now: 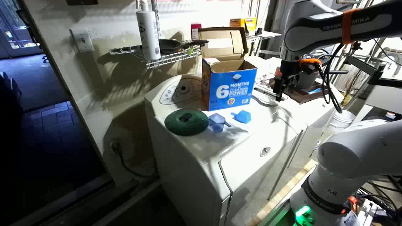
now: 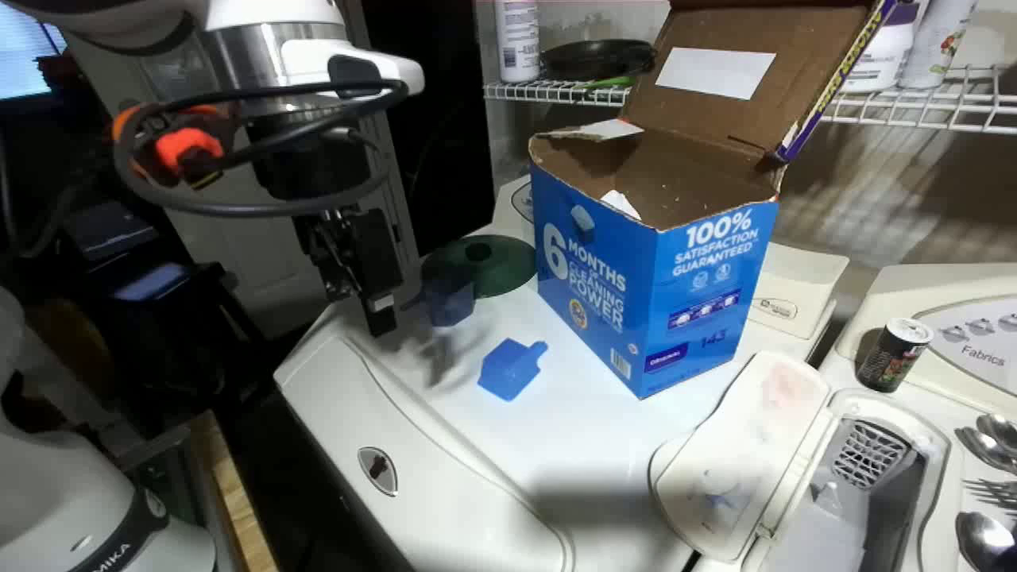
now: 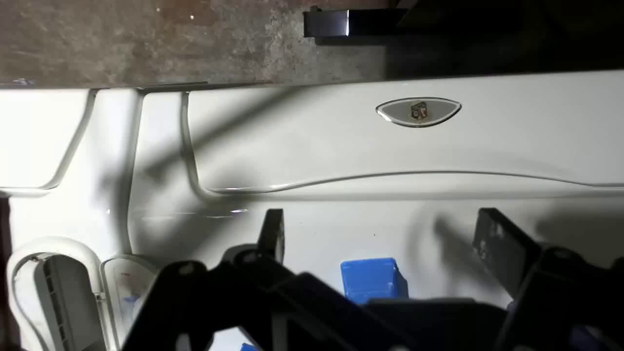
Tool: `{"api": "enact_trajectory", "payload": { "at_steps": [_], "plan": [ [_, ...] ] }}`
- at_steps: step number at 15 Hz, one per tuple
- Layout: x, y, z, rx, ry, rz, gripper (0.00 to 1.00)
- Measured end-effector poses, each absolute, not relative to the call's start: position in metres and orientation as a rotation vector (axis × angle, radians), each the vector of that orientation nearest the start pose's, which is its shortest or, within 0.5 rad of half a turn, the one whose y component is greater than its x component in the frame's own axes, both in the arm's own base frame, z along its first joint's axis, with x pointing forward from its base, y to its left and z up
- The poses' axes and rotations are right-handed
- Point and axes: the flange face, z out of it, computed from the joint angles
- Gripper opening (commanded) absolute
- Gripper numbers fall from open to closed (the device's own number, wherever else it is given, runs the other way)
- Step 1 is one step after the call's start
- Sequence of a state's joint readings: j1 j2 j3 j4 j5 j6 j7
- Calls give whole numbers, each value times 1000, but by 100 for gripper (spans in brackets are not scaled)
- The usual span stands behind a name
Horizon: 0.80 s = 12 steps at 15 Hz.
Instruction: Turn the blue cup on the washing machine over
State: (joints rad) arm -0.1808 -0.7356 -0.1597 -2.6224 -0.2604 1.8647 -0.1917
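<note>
In an exterior view the blue cup (image 1: 243, 116) rests on top of the washing machine (image 1: 185, 175), just off the blue-and-white box (image 1: 230, 89) at the box's 5 o'clock. It stands apart from the see-through cup (image 1: 216, 121) at about its own 9 o'clock, a spacing that should leave room for a finger on either side; beyond that second cup, and just beside it, lies the green disc (image 1: 188, 127). In the wrist view a flat, closed-looking face is turned upward, so the blue cup probably sits mouth-down, though I cannot be sure. There the tool (image 3: 385, 234) is released, its jaws wide apart with nothing gripped, presumably spread to straddle the cup, which lies toward 6 o'clock of the gap. In an exterior view the arm (image 1: 317, 33) reaches in from 3 o'clock, bent so that the tool points down, at the blue cup's 2 o'clock.
</note>
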Motion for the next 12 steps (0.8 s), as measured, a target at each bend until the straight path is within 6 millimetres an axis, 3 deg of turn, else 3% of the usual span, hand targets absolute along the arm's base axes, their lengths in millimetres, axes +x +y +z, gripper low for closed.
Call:
{"api": "enact_trajectory", "payload": {
  "at_steps": [8,12],
  "plan": [
    [303,-130,470,-3270,46,96,100],
    [319,-144,463,-3292,-46,-7,100]
  ]
}}
